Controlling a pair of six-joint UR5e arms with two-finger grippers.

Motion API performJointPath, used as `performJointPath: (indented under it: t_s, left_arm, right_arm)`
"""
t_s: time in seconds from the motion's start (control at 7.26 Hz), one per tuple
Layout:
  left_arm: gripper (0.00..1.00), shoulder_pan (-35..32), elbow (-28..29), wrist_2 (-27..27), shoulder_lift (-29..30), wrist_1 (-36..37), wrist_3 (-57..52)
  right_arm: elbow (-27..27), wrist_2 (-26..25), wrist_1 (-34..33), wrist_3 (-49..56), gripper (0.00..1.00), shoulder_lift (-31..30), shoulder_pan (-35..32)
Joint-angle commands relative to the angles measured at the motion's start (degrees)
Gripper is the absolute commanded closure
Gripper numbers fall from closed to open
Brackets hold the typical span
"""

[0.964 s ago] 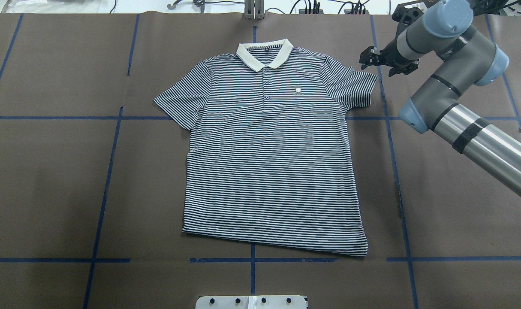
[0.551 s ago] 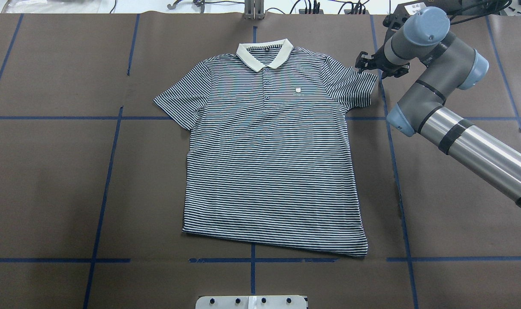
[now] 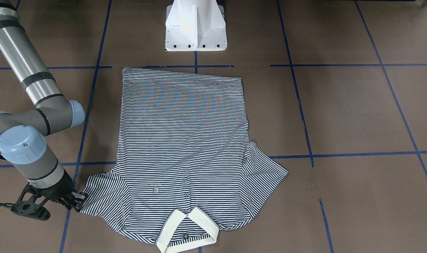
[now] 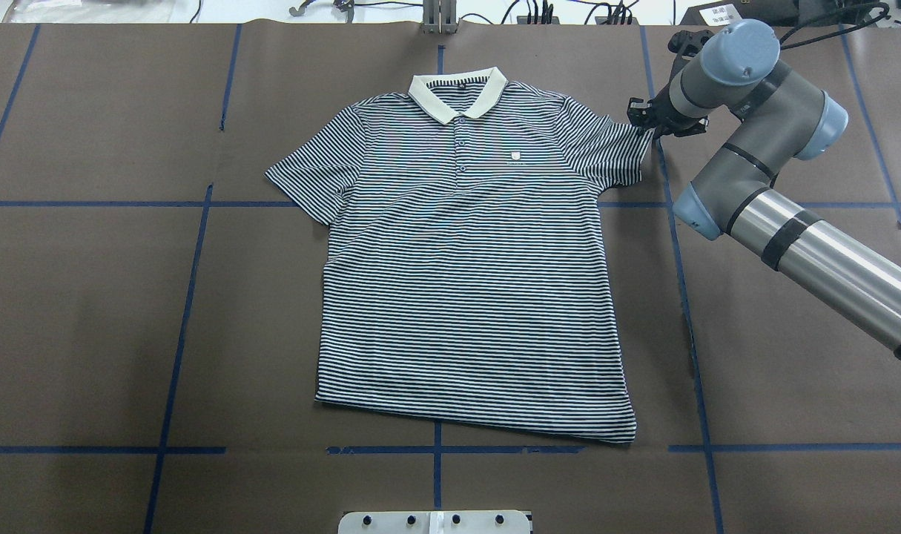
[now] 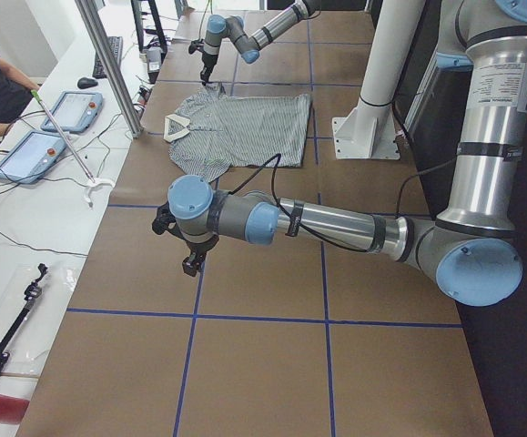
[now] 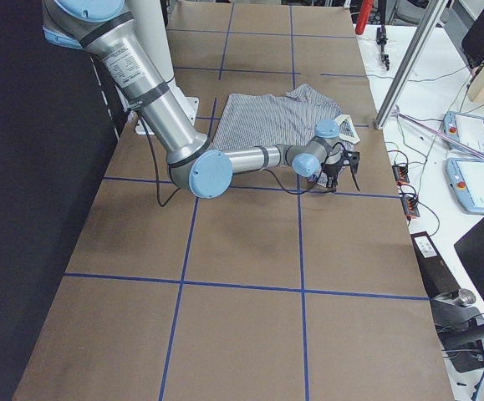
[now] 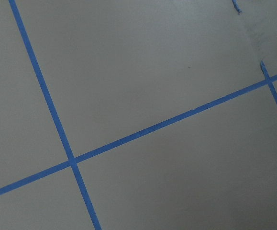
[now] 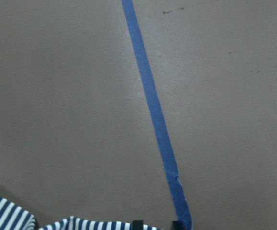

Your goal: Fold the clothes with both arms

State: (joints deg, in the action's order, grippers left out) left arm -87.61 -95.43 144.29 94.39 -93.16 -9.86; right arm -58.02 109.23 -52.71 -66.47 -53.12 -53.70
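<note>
Just at the hem of a short sleeve (image 4: 615, 148), the right end effector (image 4: 645, 119) sits low over the worktop (image 4: 87, 311). In the wrist view its black fingertips (image 8: 137, 224) stand a narrow gap apart, with striped cloth lying between them. A strip of blue tape (image 8: 152, 110) runs away from those tips across the paper. Behind the end effector, the right arm (image 4: 813, 245) bends back through its light blue joint caps toward the worktop's right edge. The navy-and-white striped polo shirt (image 4: 465, 297) lies flat and face up in the middle of the worktop, buttons showing and both sleeves spread outward. Its cream collar (image 4: 457, 93) is on the side away from the white pedestal (image 3: 195, 24), and its bottom hem is nearest it. Well apart from the shirt, the left end effector (image 5: 190, 262) hangs above bare paper at the end of the left arm (image 5: 336, 223). It shows only in the side view, so how wide it stands cannot be told. Its wrist camera looks down on crossing tape lines.
</note>
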Motion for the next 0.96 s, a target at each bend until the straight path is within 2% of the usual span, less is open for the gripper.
performJointPath:
  t_s: [0.0,0.28,0.41,0.69,0.83]
  left_arm:
    - [0.0,0.0,-0.9,0.0,0.0,0.0,2.8]
    - [0.0,0.0,-1.4,0.1,-0.1,0.0,2.9]
    - [0.0,0.0,-1.6,0.1,-0.1,0.0,2.9]
    - [0.0,0.0,-1.7,0.1,-0.1,0.0,2.9]
    - [0.0,0.0,-1.7,0.1,-0.1,0.0,2.8]
  right_arm:
    - [-1.0,0.5,0.1,0.0,1.0,0.1,-0.2]
    - [-8.3,4.4,-0.4,-1.1,1.0,-0.3,-0.1]
    - [-9.3,5.1,-0.3,-2.6,1.0,0.6,1.0]
    - [-8.4,3.3,-0.9,-9.7,1.0,4.8,5.8]
    - [-5.8,-1.6,-0.7,-11.1,1.0,7.5,8.3]
